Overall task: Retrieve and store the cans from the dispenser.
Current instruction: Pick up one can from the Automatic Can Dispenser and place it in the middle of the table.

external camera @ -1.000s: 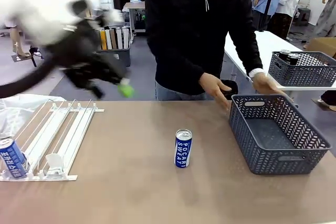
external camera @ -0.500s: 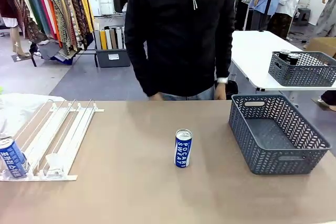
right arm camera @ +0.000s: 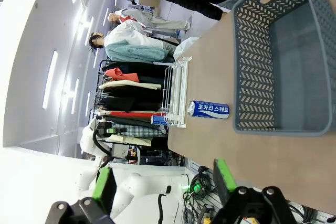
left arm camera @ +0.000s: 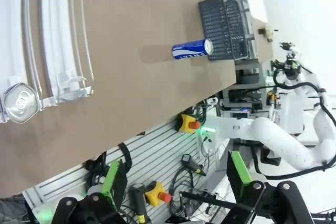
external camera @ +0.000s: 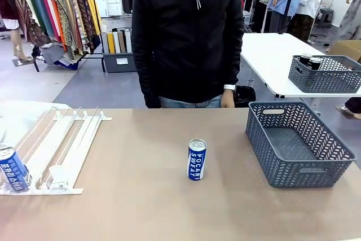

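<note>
One blue Pocari Sweat can (external camera: pixel 197 160) stands upright mid-table; it lies sideways in the left wrist view (left arm camera: pixel 192 49) and the right wrist view (right arm camera: pixel 208 109). A second blue can (external camera: pixel 13 169) rests at the low stopper end of the white dispenser (external camera: pixel 62 145); its silver top (left arm camera: pixel 21 103) faces the left wrist camera. My left gripper (left arm camera: pixel 176 174) hangs open well off the table's near edge, holding nothing. My right gripper (right arm camera: pixel 164 179) is also open and empty, off the table's side, with the dispenser (right arm camera: pixel 176 90) far beyond the can.
A grey lattice basket (external camera: pixel 265 150) stands at the table's right with nothing in it, also visible as the basket (right arm camera: pixel 252 61) by the right wrist. A person in black stands at the far edge, arms down. On a white table behind, another basket (external camera: pixel 326 80) holds dark cans (external camera: pixel 309 60).
My left arm, blurred across the upper left one second ago, has swung out of the front view. The person's hands left the basket's far rim and the person straightened up.
</note>
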Controlling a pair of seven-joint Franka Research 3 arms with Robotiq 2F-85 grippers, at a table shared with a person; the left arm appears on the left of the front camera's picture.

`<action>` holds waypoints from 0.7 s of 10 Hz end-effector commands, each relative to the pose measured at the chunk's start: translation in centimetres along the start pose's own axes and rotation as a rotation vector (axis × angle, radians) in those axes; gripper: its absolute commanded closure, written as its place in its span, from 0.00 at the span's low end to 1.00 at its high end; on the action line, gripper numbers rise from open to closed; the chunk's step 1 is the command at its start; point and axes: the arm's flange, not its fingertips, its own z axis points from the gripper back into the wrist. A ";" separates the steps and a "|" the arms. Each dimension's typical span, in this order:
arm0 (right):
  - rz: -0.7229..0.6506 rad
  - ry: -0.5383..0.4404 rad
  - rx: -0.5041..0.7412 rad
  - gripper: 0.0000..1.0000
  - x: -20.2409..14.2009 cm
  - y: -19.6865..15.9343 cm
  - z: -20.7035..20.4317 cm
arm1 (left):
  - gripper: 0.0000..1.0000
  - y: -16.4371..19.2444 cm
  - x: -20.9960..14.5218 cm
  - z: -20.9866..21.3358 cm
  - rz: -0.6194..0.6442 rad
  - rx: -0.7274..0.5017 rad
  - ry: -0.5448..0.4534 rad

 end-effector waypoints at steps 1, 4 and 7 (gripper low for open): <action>0.012 -0.007 0.014 0.00 0.1 0.2 0.1 | 0.00 -0.4 -0.4 0.3 -0.007 0.023 0.001; 0.012 -0.007 0.014 0.00 0.1 0.2 0.1 | 0.00 -0.4 -0.4 0.3 -0.007 0.023 0.001; 0.012 -0.007 0.014 0.00 0.1 0.2 0.1 | 0.00 -0.4 -0.4 0.3 -0.007 0.023 0.001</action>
